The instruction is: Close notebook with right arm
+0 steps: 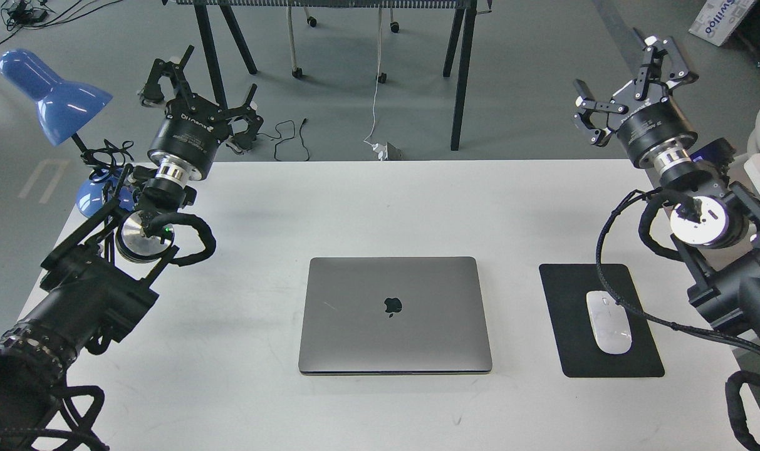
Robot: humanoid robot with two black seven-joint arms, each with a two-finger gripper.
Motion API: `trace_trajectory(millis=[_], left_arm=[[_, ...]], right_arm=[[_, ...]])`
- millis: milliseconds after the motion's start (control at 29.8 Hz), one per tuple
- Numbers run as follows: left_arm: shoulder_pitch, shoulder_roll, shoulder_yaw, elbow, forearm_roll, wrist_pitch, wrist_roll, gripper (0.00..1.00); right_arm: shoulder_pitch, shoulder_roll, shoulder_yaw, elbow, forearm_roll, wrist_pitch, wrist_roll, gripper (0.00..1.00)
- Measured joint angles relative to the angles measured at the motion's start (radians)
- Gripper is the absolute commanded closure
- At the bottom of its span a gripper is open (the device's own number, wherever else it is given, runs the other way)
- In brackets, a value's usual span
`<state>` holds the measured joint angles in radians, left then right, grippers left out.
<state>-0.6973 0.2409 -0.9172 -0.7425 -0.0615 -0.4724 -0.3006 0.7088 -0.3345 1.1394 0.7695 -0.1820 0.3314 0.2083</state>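
The notebook [395, 315] lies mid-bench [417, 194]; right of it, a mouse [608, 322] on its pad [567, 351]; a lamp [57, 100] apparently stands far left.

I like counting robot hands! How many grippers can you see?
2. The left gripper is raised past the table's far left corner; the right gripper is raised past its far right corner. Both are open and empty.

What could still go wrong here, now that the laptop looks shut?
Little, I'd guess. The laptop lies closed and flat. The right tool hangs open, raised near the table's far right corner; its cable drapes over the mouse pad, close to the mouse, and might drag it if the arm pulls back.
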Motion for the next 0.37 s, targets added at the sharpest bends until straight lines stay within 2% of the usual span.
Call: trace_trajectory(millis=[134,369], left_arm=[[0.0,0.0,0.0,0.0,0.0,0.0,0.0,0.0],[0.0,0.0,0.0,0.0,0.0,0.0,0.0,0.0]], right_arm=[[0.025,-0.007,0.017,-0.072,0.049,0.004,0.003,0.0],[0.02,-0.011,0.005,-0.081,0.053,0.011,0.005,0.0]])
